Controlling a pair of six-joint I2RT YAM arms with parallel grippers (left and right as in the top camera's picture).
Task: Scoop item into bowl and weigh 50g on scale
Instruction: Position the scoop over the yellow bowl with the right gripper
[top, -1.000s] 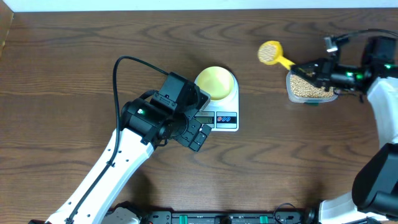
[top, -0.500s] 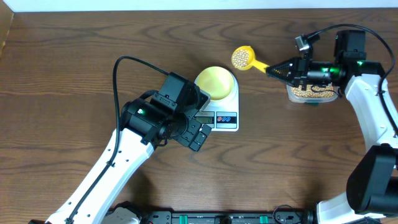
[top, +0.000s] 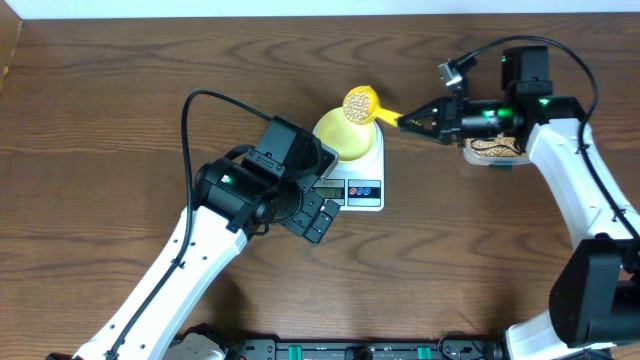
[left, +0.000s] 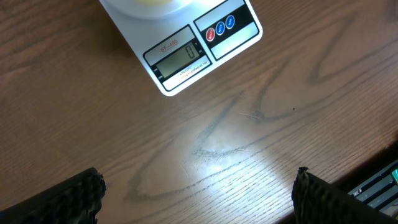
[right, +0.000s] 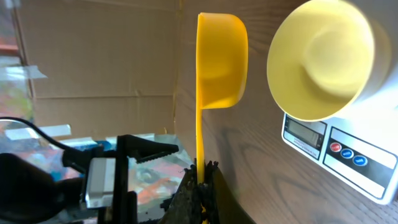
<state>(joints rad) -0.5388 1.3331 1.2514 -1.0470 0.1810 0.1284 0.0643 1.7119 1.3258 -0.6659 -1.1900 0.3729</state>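
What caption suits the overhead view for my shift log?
Right fingers hold a yellow scoop of beans at the rim of the bowl on the scale; left fingers sit open nearby.

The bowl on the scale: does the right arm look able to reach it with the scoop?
Probably yes. The scoop, held by the right gripper, hangs at the rim of the bowl, with nothing between them.

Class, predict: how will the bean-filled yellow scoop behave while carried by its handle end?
The scoop looks like rigid plastic, unlikely to bend. The right hand pinches only its handle end, so it may swivel. Its round beans would probably roll out if tilted.
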